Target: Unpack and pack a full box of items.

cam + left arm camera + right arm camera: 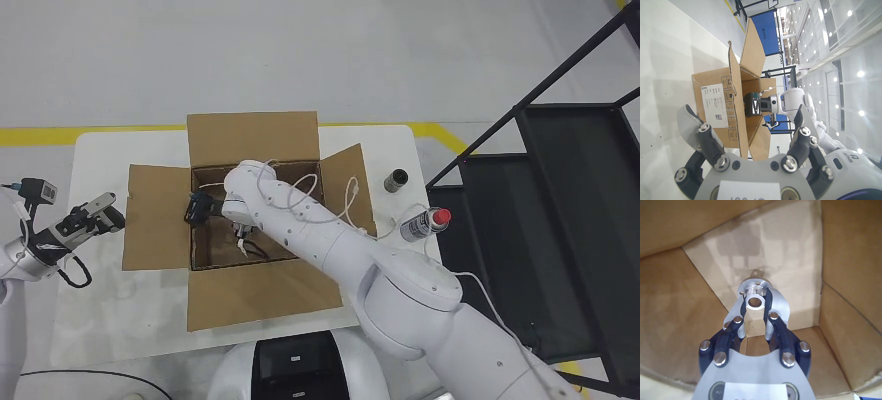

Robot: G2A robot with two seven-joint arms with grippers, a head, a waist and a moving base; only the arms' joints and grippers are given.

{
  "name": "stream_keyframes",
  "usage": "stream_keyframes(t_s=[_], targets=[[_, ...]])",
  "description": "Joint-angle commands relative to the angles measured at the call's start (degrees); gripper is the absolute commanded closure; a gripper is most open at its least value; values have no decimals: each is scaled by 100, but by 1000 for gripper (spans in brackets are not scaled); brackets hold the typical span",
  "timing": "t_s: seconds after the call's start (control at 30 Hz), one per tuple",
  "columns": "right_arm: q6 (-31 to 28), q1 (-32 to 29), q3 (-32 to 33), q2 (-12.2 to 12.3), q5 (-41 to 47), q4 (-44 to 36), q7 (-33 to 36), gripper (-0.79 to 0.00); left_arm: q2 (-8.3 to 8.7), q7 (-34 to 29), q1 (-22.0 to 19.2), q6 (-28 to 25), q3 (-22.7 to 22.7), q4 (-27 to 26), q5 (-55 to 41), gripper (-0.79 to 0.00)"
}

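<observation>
Deep inside the box [848, 275], the right pincer [755, 296] is clamped on a flanged metal hub [753, 286], as its wrist view shows. The top view adds a spray can [425, 224] and a metal cylinder [396, 180] outside the box, on its right side. The left pincer [742, 109] gapes wide and empty beside the box.

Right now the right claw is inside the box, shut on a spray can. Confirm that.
Not quite: the right claw is inside the box, but it is shut on a silver flanged metal part, not a spray can. The right wrist view shows it.
</observation>
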Motion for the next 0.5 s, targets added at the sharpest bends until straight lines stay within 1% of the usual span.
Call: stream_keyframes(t_s=[0.0, 0.13, 0.23, 0.3, 0.47], targets=[[-39, 26, 101, 73, 27, -248, 189, 0, 0, 0, 0, 0, 0, 0, 0, -785], [-96, -14, 381, 296, 60, -1037, 767, 0, 0, 0, 0, 0, 0, 0, 0, -785], [-47, -191, 677, 534, 1, -1933, 1406, 0, 0, 0, 0, 0, 0, 0, 0, -785], [18, -425, 919, 721, -97, -2687, 1896, 0, 0, 0, 0, 0, 0, 0, 0, -785], [501, -1168, 1183, 1255, -356, -4598, 2381, 0, 0, 0, 0, 0, 0, 0, 0, -785]])
